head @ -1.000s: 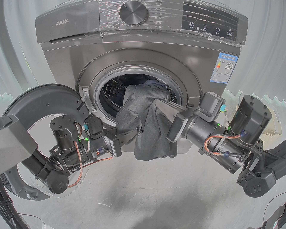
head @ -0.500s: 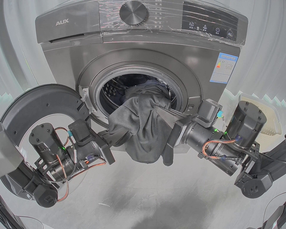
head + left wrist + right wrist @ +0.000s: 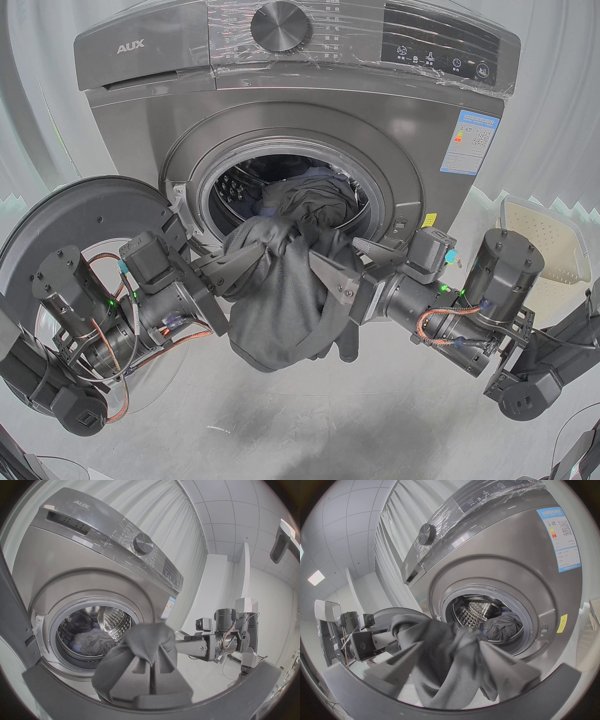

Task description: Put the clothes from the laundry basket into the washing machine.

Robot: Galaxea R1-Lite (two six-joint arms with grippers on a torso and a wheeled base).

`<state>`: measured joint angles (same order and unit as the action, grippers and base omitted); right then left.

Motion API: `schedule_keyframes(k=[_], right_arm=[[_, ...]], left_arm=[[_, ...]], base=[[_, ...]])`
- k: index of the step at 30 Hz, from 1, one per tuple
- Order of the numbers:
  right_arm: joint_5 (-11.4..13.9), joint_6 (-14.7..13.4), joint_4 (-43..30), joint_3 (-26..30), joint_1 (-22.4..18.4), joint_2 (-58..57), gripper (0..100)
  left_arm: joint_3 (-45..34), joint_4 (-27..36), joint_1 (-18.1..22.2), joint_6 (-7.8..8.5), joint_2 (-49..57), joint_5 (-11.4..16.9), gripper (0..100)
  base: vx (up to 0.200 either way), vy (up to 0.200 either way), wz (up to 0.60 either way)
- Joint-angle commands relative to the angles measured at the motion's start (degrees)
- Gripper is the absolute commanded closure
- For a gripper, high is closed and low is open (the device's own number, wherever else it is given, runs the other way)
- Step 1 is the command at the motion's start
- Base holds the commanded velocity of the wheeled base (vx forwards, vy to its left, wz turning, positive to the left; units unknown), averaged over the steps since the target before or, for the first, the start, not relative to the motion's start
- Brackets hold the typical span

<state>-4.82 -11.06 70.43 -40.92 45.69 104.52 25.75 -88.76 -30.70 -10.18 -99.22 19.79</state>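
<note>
Status: dark grey knit garment (image 3: 281,306) hangs out of round drum opening of silver-grey front-loading washing machine (image 3: 137,131). Top part lies over rim; bulk droops in front, above floor. Left gripper (image 3: 270,242) pinched tight on bunched fold near rim (fingers meet through cloth in left wrist view). Right gripper (image 3: 331,248) spread wide, fingers either side of hanging cloth, gripping nothing. Dark and blue clothes (image 3: 312,187) lie inside drum. Round dark door (image 3: 81,212) stands open at robot's left. Cream perforated plastic laundry basket (image 3: 553,250) at right of machine.
</note>
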Motion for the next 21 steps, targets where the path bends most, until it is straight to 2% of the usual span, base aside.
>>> schedule_keyframes(k=[1,5,21], right_arm=[[0.07,1.48,-0.20,6.12,-0.34,-0.20,0],[-0.02,2.44,0.06,10.34,-0.25,0.16,0],[-0.02,2.36,0.15,10.34,-0.60,2.00,0]], left_arm=[[1.15,-0.01,0.29,-0.02,0.43,-0.19,100],[1.68,-0.01,0.20,-0.02,0.52,-0.36,100],[4.93,0.08,0.37,-0.10,0.08,-1.50,100]], base=[[0.000,0.000,0.00],[0.000,0.000,0.00],[0.000,0.000,0.00]])
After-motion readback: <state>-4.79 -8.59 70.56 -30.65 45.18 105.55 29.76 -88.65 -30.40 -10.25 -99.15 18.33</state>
